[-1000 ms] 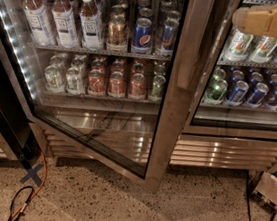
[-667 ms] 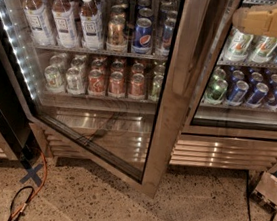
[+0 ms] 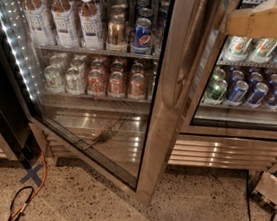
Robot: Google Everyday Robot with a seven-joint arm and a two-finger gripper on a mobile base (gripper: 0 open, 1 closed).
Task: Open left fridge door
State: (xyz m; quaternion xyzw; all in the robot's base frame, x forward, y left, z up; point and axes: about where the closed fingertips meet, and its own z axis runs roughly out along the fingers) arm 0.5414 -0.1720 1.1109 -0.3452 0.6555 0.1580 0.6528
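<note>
Top-right: end effector, grip can't tell | left fridge door ajar | bottle labels illeg.

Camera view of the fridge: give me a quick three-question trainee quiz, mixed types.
1. True or false: the wide glass-paned left fridge door with bronze-steel frame is swung partly open.
2. Where is the tan padded gripper? A) upper right, before the narrower right glass door B) bottom centre C) among the bottles
3. What colour is the bright cable on the speckled floor, lower left?
Key: 1 true; 2 A; 3 orange.
</note>
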